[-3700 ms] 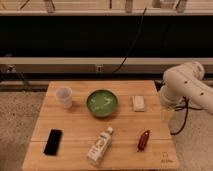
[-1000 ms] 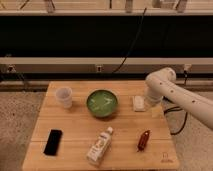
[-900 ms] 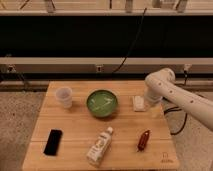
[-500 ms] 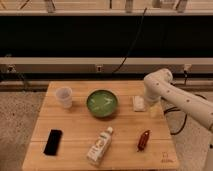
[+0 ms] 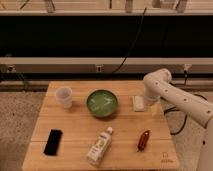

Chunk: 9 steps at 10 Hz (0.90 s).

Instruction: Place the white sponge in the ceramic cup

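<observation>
One wooden table (image 5: 75, 125) is carrying everything. One white arm (image 5: 185, 102) is reaching in from the right, its gripper (image 5: 146, 100) hanging with jaws spread wide at the right edge of the sponge, pinching nothing. One green bowl (image 5: 102, 103) is sitting mid-table. One white-and-tan bottle (image 5: 99, 146) is lying in front. One black phone (image 5: 53, 142) is lying front left. One ceramic cup (image 5: 63, 96) is standing left of the bowl. One white sponge (image 5: 138, 103) is lying right of the bowl. One reddish-brown item (image 5: 143, 139) is lying front right.

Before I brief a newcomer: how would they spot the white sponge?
On the wooden table, look between the wide green bowl and the white robot arm. The small off-white rectangular sponge lies flat there by the claw, the only pale block.
</observation>
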### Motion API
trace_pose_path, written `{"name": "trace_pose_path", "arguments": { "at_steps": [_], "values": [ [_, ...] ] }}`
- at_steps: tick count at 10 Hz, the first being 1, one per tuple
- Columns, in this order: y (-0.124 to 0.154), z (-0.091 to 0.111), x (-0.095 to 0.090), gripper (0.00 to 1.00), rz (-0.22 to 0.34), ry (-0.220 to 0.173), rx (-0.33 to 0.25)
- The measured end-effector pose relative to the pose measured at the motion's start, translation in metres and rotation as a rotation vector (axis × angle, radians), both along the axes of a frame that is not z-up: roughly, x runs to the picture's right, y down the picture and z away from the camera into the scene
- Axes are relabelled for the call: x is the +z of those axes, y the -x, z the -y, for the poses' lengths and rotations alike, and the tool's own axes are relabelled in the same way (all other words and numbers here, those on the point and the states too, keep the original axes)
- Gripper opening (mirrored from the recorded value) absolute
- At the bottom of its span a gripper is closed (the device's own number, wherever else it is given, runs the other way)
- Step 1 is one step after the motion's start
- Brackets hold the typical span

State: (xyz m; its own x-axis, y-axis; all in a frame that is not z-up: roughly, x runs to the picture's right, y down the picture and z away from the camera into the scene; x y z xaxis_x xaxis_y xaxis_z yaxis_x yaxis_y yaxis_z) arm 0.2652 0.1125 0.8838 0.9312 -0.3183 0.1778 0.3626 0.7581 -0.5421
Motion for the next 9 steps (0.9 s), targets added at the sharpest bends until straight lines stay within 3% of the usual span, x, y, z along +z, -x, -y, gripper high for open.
{"name": "trace_pose_path", "arguments": {
  "at_steps": [9],
  "values": [
    [-0.001,0.003,0.024,0.8,0.05,0.031,-0.055]
  ]
}}
